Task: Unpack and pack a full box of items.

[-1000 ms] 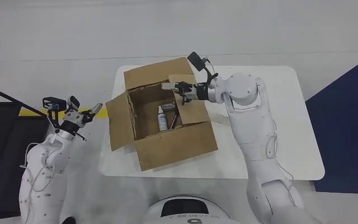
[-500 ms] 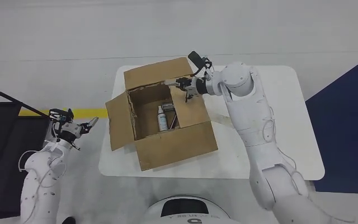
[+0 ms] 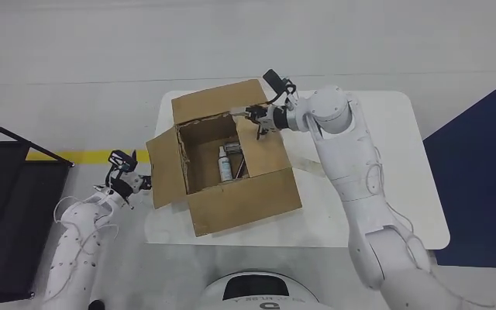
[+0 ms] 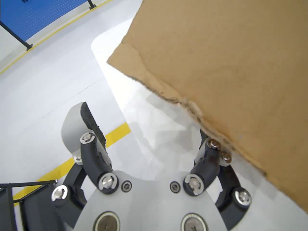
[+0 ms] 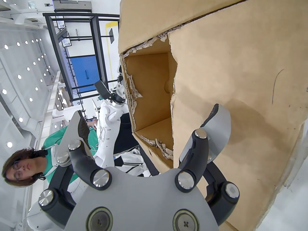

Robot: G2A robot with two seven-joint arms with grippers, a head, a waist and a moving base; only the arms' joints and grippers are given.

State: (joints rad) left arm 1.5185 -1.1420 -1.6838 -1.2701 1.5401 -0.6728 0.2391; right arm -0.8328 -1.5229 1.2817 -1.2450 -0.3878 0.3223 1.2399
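I am seeing one cardboard box (image 3: 240, 203) sitting open on the desk (image 3: 411, 170), three flaps splaying outward and the right one folded inward. One white bottle (image 3: 225, 164) is lying inside, long axis running far to near. The left pincer (image 4: 144, 126) is gaping beside the left flap (image 3: 163, 174). The right pincer (image 5: 148, 116) is gaping at the box's far right corner.
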